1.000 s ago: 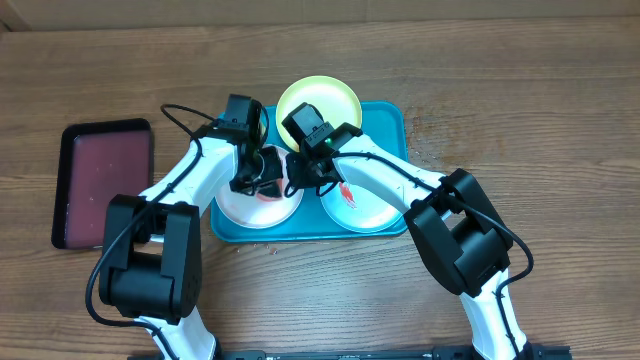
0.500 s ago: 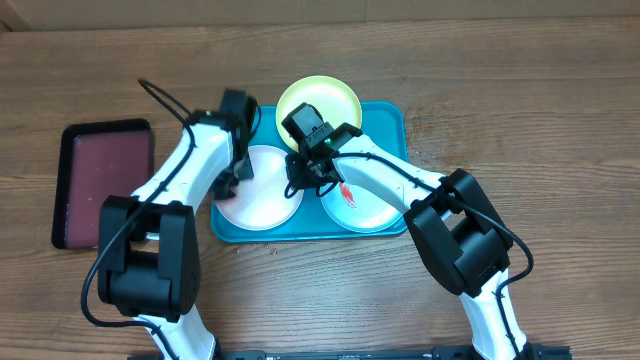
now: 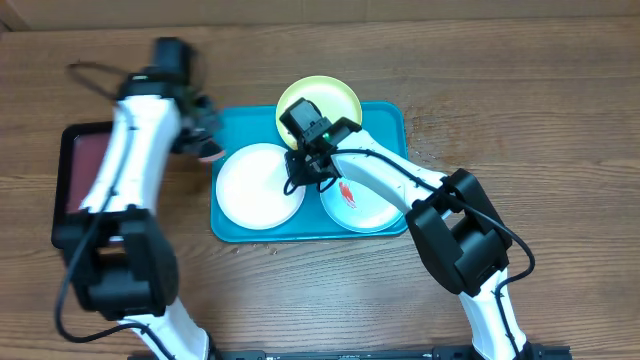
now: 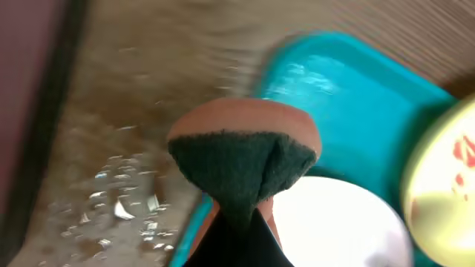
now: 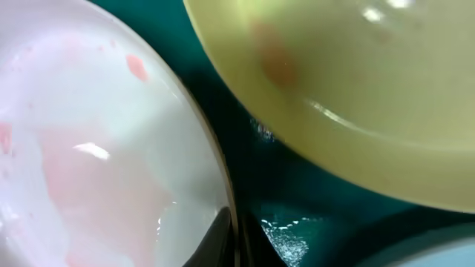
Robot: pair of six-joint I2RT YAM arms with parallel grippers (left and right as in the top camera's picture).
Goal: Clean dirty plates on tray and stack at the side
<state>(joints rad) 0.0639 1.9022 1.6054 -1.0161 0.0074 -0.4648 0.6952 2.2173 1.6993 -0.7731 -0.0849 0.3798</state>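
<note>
Left gripper point(image 4: 236, 231) pinches a felt-faced sponge point(image 4: 245, 152); right gripper point(image 5: 234, 241) closed beside glossy white plate point(image 5: 96, 156).

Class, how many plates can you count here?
3: white plate on the tray, left; pale blue plate, right; yellow-green plate at its far edge; none apparently hidden.

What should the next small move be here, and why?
Probably lift the round white plastic plate off the turquoise-blue rectangular plastic tray: though it still has pink smears, the right gripper seems to pinch its rim, and the left gripper holds the orange-and-green sponge clear of it.
</note>
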